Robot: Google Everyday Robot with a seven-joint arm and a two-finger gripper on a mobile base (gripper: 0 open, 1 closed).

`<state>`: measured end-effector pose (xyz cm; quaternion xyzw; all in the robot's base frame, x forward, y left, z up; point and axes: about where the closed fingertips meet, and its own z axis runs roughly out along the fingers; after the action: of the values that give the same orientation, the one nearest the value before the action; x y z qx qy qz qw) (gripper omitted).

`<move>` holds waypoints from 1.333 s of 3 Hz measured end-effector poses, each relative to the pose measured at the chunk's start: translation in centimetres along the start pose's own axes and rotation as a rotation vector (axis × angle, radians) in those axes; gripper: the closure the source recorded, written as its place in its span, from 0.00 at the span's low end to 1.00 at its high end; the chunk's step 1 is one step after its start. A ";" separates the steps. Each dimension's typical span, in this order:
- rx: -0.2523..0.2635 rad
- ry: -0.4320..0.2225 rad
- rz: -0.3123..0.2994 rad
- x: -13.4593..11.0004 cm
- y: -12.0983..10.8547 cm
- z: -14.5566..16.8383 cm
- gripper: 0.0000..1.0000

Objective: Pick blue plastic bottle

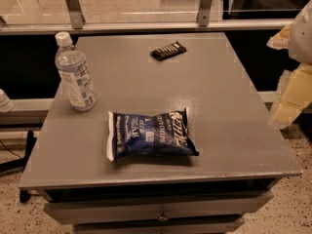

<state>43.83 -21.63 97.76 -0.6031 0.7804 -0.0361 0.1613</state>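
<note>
The blue plastic bottle (74, 73) stands upright near the left edge of the grey table (219, 96). It is clear and bluish, with a white cap and a white-and-blue label. My gripper (291, 99) shows as a pale white and yellowish shape at the right edge of the view, beyond the table's right side. It is far from the bottle and touches nothing on the table.
A flat dark-blue chip bag (150, 133) lies at the front middle of the table. A small black wrapped bar (168, 50) lies near the back edge. Drawers (161, 209) sit under the tabletop. A rail with metal posts (73, 6) runs behind the table.
</note>
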 end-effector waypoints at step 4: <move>-0.087 -0.485 -0.001 -12.1 -2.0 7.9 0.00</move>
<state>50.65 -9.56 93.34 -0.6010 0.7193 0.1431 0.3177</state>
